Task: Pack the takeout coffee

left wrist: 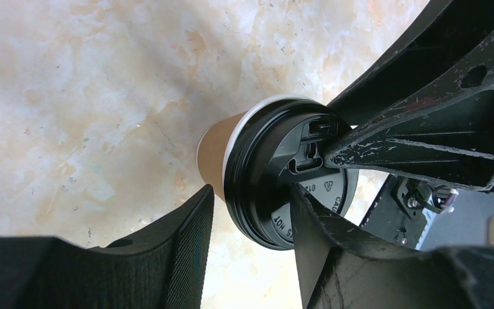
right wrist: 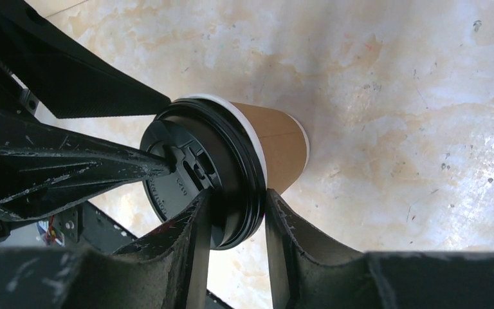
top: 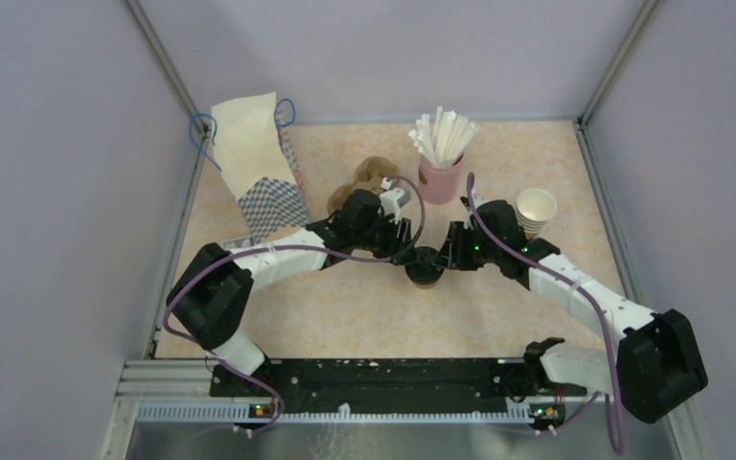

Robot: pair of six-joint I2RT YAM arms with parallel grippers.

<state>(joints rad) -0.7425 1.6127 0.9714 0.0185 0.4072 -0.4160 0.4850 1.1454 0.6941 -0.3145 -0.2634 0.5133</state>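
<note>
The takeout coffee, a brown paper cup with a black lid, stands mid-table between my two grippers. My left gripper comes at it from the left. In the left wrist view the left gripper straddles the lid: one finger lies over the lid top, while the mesh pad stands beside the cup wall with a gap to the rim. My right gripper comes from the right. In the right wrist view the right gripper straddles the lid rim, one finger on top and one under it.
A white paper bag with a blue check pattern stands at the back left. A brown lump lies behind the left gripper. A pink cup of white straws and a stack of lidless paper cups stand at the back right.
</note>
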